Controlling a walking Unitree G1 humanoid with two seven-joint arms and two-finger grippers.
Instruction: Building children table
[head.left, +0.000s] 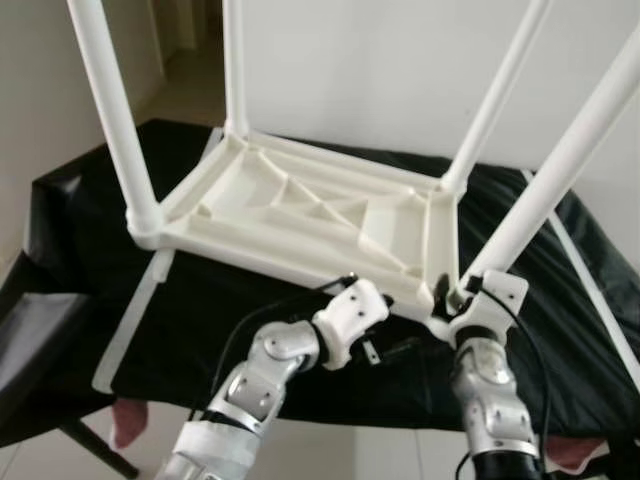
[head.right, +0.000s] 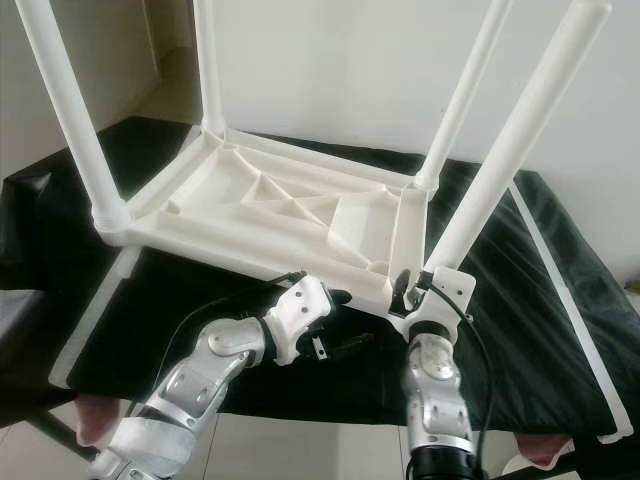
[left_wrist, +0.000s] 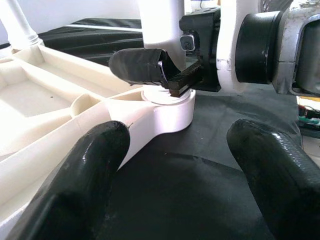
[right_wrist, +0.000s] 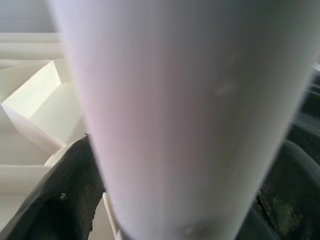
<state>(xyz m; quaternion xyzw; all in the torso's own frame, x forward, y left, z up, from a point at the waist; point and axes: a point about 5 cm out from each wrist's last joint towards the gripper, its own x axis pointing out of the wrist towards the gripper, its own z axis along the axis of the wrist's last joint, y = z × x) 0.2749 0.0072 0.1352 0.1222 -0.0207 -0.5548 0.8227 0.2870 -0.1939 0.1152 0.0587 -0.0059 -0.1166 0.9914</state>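
A white plastic children's table (head.left: 300, 210) lies upside down on a black-covered surface with its legs pointing up. My right gripper (head.left: 455, 295) is shut on the near right leg (head.left: 570, 150) just above its corner socket (left_wrist: 170, 107). In the right wrist view that leg (right_wrist: 180, 110) runs between the black fingers (right_wrist: 65, 200). My left gripper (head.right: 350, 320) hovers open over the black cloth at the table's near edge, facing that socket with nothing between its fingertips (left_wrist: 95, 170). The left wrist view shows the right gripper (left_wrist: 162, 70) clamped at the leg's base.
The black cloth (head.left: 100, 220) covers the whole work surface, with white tape strips (head.left: 135, 320) along its left and right sides. A dark seat (head.left: 30, 340) stands low at the left. A white wall is behind, and pale floor lies in front.
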